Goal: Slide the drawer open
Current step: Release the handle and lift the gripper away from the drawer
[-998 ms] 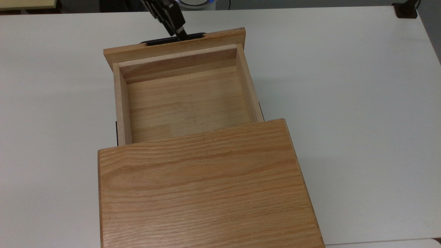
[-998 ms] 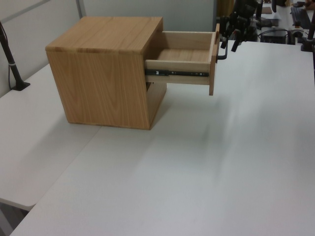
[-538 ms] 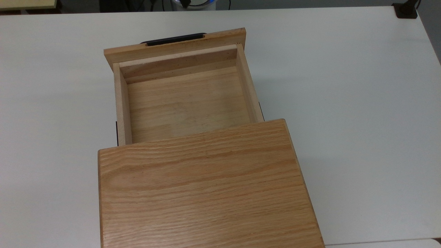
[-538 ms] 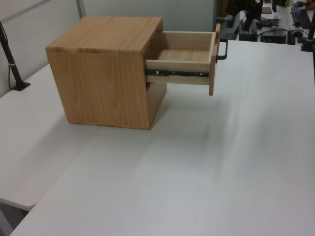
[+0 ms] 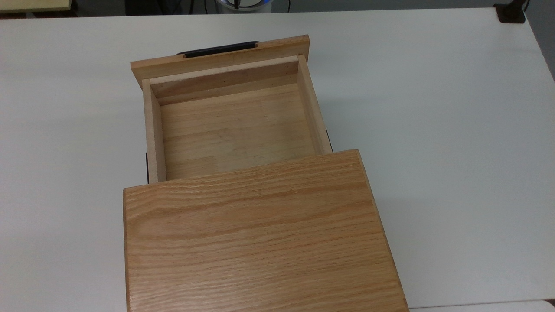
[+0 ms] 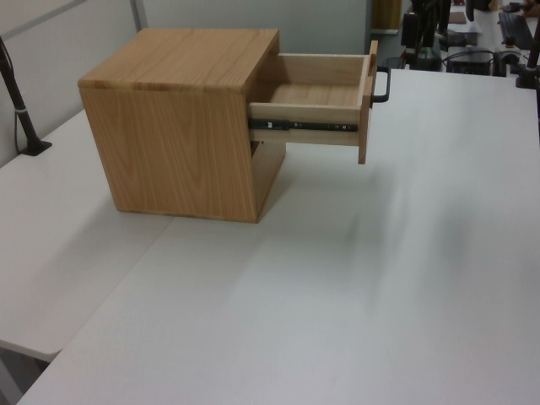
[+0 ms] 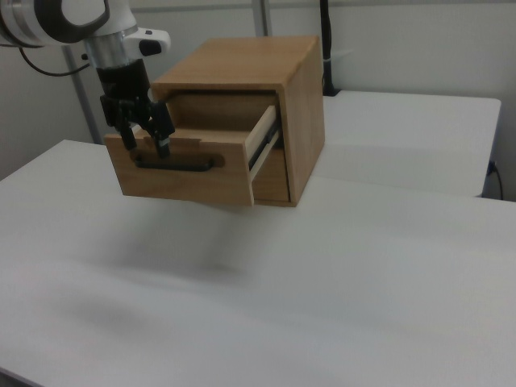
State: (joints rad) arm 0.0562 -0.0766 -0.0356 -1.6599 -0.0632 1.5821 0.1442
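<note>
The drawer (image 5: 234,125) is standing pulled well out of the box (image 5: 256,234) on the white table (image 5: 455,130), its bare floor showing in the top view and its black slide rail (image 6: 299,126) exposed along the side in the left view. In the right view the gripper (image 7: 146,142) is hanging in front of the front panel (image 7: 181,173), just above the handle (image 7: 176,164), w/ fingers (image 7: 162,138) spread apart and holding nothing; whether the tips are touching the bar can't be told from here. Judging by how far the tray is projecting, the sliding step is looking done, or nearly so, and the arm (image 7: 72,20) appears to be in the release-and-clear phase rather than pulling. Next move, if any, is probably calling for backing straight away from the panel w/o snagging the bar, since a sideways brush could nudge the drawer back along its rail. Nothing else is sitting near the box.
</note>
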